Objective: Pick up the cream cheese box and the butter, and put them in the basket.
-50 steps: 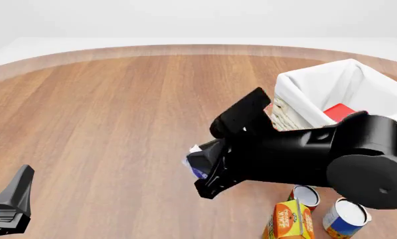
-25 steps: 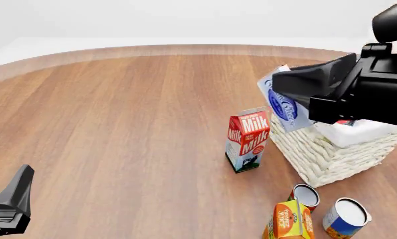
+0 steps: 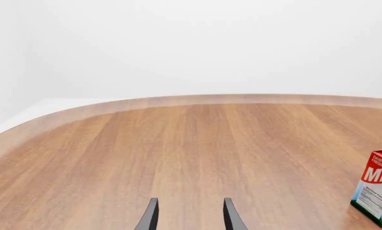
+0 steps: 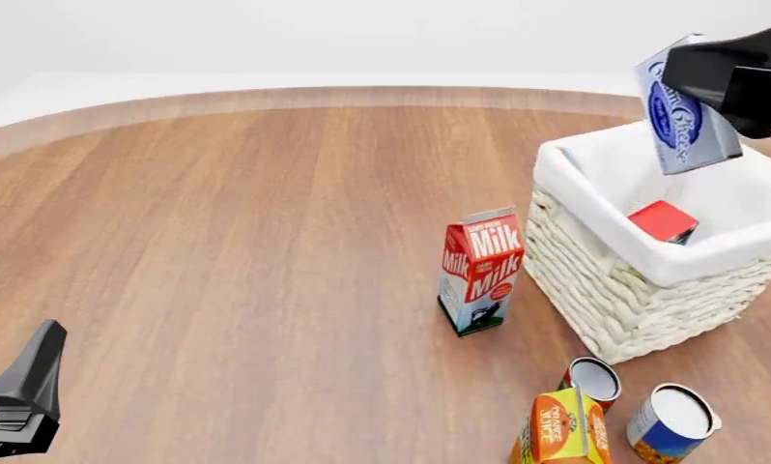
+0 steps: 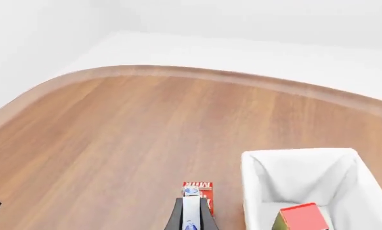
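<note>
My right gripper [image 4: 721, 82] is shut on the cream cheese box [image 4: 682, 121], a white and pale blue box with a blue oval, and holds it in the air to the near left of the basket [image 4: 579, 184]. In the right wrist view the box [image 5: 191, 213] sits between the fingers [image 5: 205, 221]. The butter [image 4: 663, 220], a red box, lies inside the whitish wicker basket; it also shows in the right wrist view [image 5: 299, 216]. My left gripper [image 4: 25, 391] is open and empty at the near left, its fingers [image 3: 151, 216] apart over bare table.
A red milk carton [image 4: 480, 271] stands upright just left of the basket. An orange juice carton [image 4: 563, 430] and two cans [image 4: 594, 379] [image 4: 670, 422] stand at the near right, in front of the basket. The table's curved far edge [image 4: 359, 95] runs across the back.
My right arm has lifted the cream cheese box from beside the milk carton up and to the right, toward the basket. The left arm has not moved.
</note>
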You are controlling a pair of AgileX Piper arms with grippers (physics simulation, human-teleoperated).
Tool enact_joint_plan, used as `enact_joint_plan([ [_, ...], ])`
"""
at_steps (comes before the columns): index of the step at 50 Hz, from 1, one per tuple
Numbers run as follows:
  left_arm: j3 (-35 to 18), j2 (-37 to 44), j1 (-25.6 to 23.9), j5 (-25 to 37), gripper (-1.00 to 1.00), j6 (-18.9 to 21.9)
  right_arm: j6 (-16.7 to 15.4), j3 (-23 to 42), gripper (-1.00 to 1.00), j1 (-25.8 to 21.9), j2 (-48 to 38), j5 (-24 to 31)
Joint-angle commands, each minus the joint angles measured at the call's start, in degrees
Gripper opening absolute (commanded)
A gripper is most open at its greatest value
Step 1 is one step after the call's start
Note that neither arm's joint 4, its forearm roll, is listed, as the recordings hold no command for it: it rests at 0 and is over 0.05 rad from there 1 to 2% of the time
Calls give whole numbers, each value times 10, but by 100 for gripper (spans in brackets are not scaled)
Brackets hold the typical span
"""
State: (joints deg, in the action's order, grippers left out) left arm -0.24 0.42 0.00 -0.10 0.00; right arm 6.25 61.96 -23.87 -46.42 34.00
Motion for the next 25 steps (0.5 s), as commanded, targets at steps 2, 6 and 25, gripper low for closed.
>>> enact_joint_plan([
  [2, 0, 0, 0, 0, 100, 0, 9, -13, -100, 100, -34, -48],
  [6, 0, 0, 0, 0, 100, 0, 16, -13, -100, 128, -43, -54],
  [25, 0, 0, 0, 0, 100, 0, 12, -23, -100, 231, -108, -98],
])
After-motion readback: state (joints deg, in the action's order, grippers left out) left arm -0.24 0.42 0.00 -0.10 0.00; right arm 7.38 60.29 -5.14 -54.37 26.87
